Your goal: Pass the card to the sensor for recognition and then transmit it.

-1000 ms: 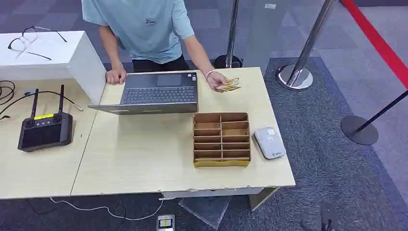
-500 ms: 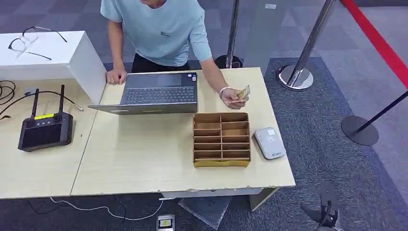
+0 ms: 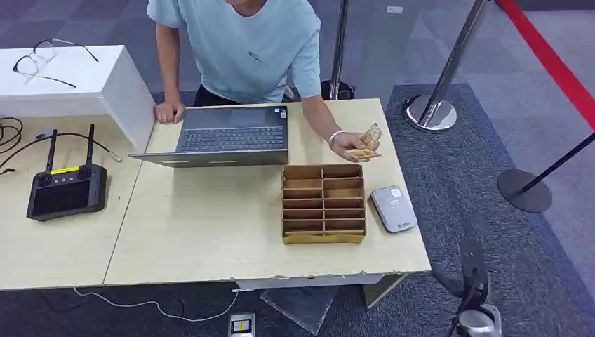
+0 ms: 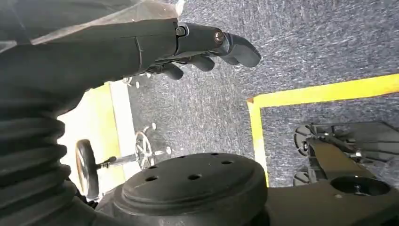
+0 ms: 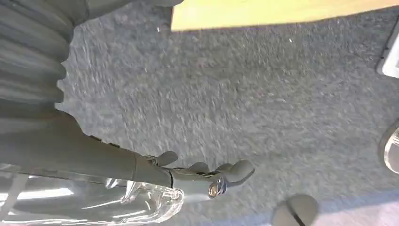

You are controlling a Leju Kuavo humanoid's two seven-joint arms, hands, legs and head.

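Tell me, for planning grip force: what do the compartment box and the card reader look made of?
The compartment box looks like brown matte cardboard: thin dividers, raw tan colour. The card reader seems smooth grey-white plastic with rounded corners, probably slightly glossy.
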